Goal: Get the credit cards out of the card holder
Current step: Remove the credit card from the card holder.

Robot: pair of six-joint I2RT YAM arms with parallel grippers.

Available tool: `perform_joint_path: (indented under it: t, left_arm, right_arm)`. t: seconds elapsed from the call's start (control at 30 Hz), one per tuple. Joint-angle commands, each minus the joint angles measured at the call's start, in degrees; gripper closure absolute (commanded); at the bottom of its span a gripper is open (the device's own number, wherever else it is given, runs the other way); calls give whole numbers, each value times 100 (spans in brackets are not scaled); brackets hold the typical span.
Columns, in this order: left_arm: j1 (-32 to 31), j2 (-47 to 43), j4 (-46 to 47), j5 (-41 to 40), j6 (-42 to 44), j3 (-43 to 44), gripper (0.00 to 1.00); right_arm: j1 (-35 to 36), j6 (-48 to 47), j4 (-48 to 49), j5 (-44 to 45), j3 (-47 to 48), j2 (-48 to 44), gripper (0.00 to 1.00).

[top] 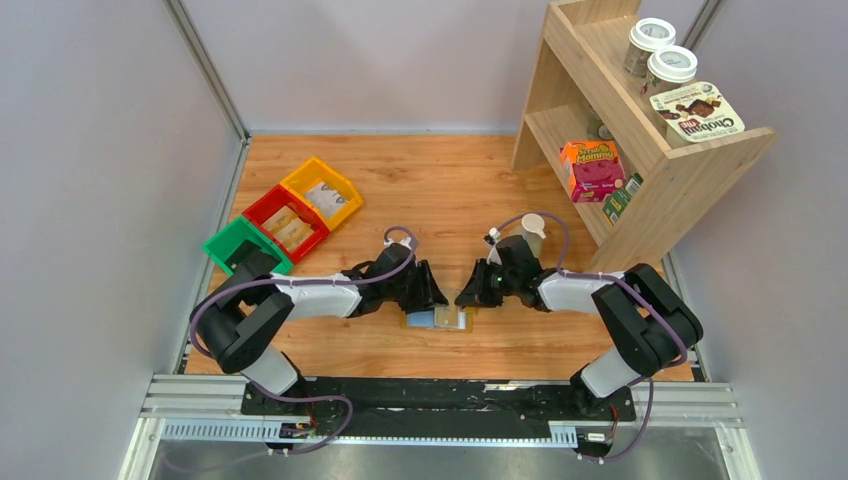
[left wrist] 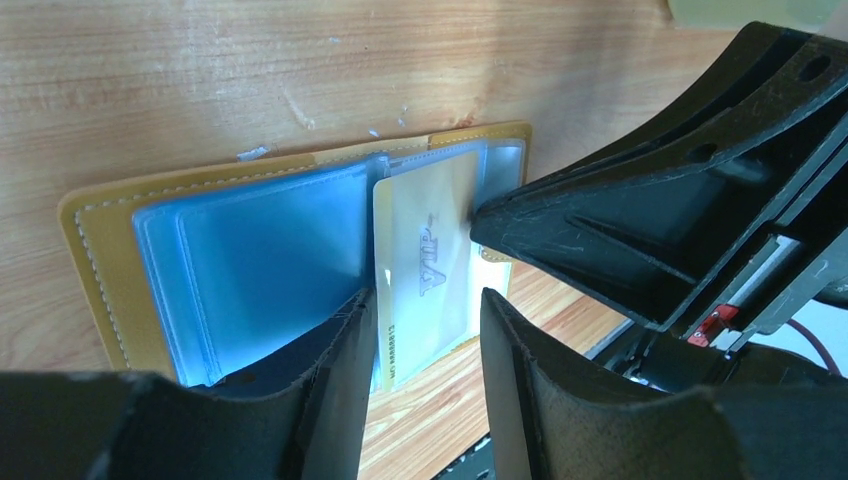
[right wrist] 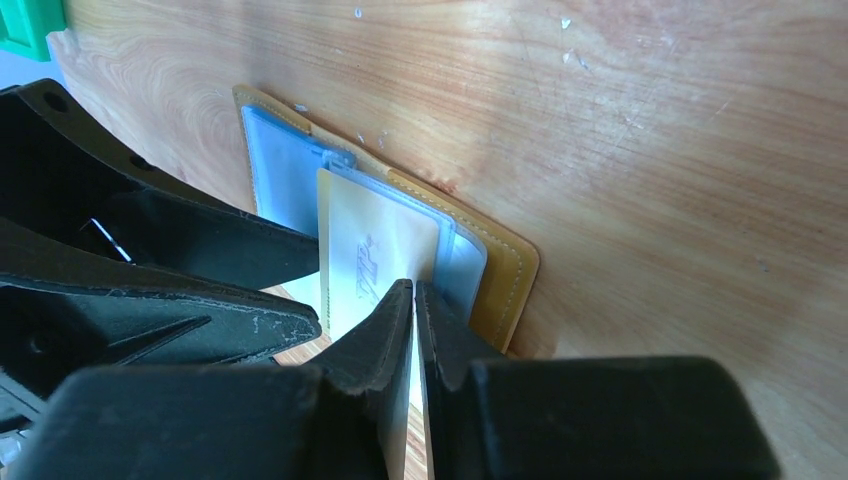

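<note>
Top external, card holder: lies open and flat on the bench, near the front edge, between the two hands.
Top external, left hand: low over the holder's left side; finger spacing cannot be read here.
Top external, right hand: low over the holder's right side, tips facing the left hand.
Top external, bins: green bin, red bin and yellow bin stand in a row at far left, well apart from the holder. Tan packets lie in the red, a whitish-grey one in the yellow; the green's contents cannot be made out.
Left wrist, credit card: pale, embossed "VIP", partly out of its clear pocket at the holder's fold.
Left wrist, left hand: fingers apart, one on each side of the card's near end, gripping nothing.
Left wrist, sleeves: blue-tinted plastic pockets on the other leaf; whether more cards sit inside cannot be told.
Right wrist, right hand: fingers together, apparently pressing down on the card's sleeve.
Right wrist, step in hand: judged to be steadying the holder for drawing the first card out, with the task at an early stage.
Right wrist, method: pull flat along the pocket's opening, slowly. Keep the right hand pressed on the sleeve so the holder does not drag.
Right wrist, risk: the thin card may slip from the pinch, or the sleeve may lift with it.
</note>
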Motion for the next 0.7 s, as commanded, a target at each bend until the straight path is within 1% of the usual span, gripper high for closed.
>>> perform_joint_path:
  t: [0.0,0.03,0.13,0.23,0.3,0.4,0.5,0.57,0.67]
  left_arm:
    - [22,-4,1079,373,-233,-235,51]
    - [39,-48,1203,373,-277,-375,53]
    - [118,-145,2001,338,-488,-727,57]
    - [180,-92,2583,399,-681,-1034,58]
    - [206,22,2742,434,-743,-1088,58]
    - [251,320,2900,496,-787,-1193,53]
    - [364,549,3295,505,-1006,-1413,50]
    - [452,637,3349,479,-1016,-1519,47]
    - [505,673,3095,443,-911,-1528,43]
  right_arm:
    - [-22,72,43,45,-114,-53,88]
    - [-30,81,51,45,-114,-53,88]
    - [-30,81,86,18,-123,-35,88]
    - [-30,90,122,-8,-140,-44,88]
    - [-30,98,122,-8,-140,-62,88]
    - [-30,98,122,-8,-149,-97,88]
    - [-30,98,113,1,-158,-141,88]
    - [-30,98,113,1,-167,-150,87]
    - [-30,98,122,-8,-149,-150,88]
